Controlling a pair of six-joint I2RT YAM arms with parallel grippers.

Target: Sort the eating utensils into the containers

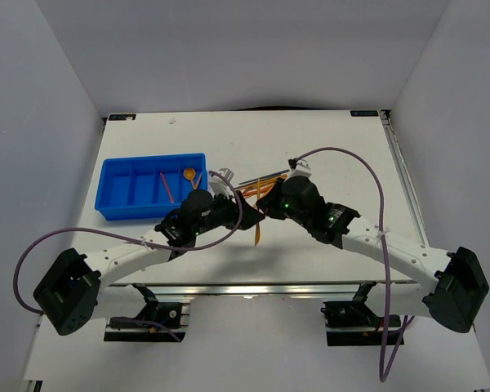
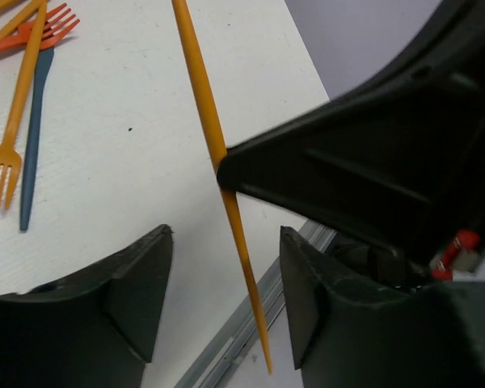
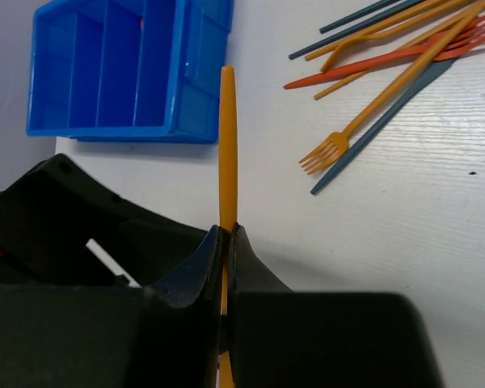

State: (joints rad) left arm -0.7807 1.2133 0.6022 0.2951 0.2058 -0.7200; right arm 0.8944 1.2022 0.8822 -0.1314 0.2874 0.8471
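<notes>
Item in hand: one tapered orange stick (image 3: 228,121), carried between the two arms to the right of the blue tray (image 1: 151,158). As far as I can tell, it is off the tabletop (image 1: 335,139).
Right jaws: I find them pressed fully together on the stick partway along, with the stick running nearly in line with their seam.
Left jaws: partly open, with one pad on either side of the stick's thin lower end. Neither pad touches it in the left wrist view, so they hold nothing.
Step, as I judge it: a hand-over from right to left, since the left arm works beside the tray.
How to do it well: I would centre the stick and close the left jaws squarely below the right jaws' pinch. I would confirm that grip before the right lets go, and release without twisting. The thin plastic would likely flex or swivel.
Tray contents: an orange spoon (image 1: 189,173) and a red piece (image 1: 167,186) lie toward its right end.
Remaining pile (image 1: 261,184): orange, red and dark utensils lie crossed on the tabletop beyond the arms. I judge the sorting to be at an early stage.
</notes>
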